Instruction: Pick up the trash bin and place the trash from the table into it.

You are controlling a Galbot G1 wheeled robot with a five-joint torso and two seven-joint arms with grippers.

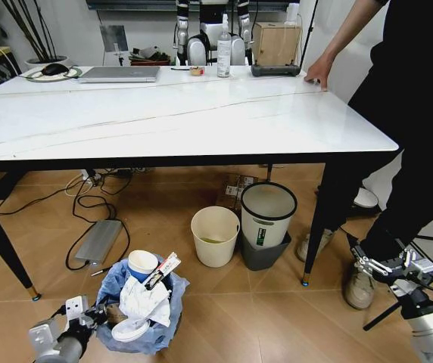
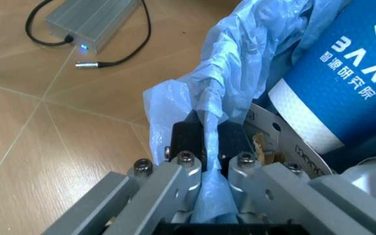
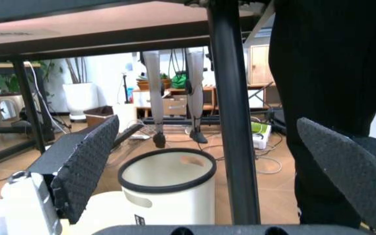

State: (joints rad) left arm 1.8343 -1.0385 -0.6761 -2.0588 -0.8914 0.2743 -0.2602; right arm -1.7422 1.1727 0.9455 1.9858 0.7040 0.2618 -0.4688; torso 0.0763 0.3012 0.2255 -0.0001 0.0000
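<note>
The trash bin [image 1: 160,327], dark and lined with a light-blue bag, is low by the floor in front of the table [image 1: 201,121]. It holds trash: a blue paper cup [image 1: 142,265], crumpled white tissue [image 1: 144,299], a white packet [image 1: 163,271] and a white lid [image 1: 129,329]. My left gripper [image 1: 95,314] is at the bin's left rim. In the left wrist view this gripper [image 2: 211,142] is shut on the bag [image 2: 240,73] at the rim, with the cup [image 2: 351,73] beside it. My right gripper [image 1: 387,265] hangs open low at the right; in the right wrist view the gripper [image 3: 207,125] holds nothing.
A cream bucket [image 1: 215,236] and a white bin with black rim [image 1: 268,212] stand under the table. A grey power box [image 1: 99,240] with cables lies on the floor. A person stands at the table's right, hand [image 1: 319,73] on the top, legs near my right arm.
</note>
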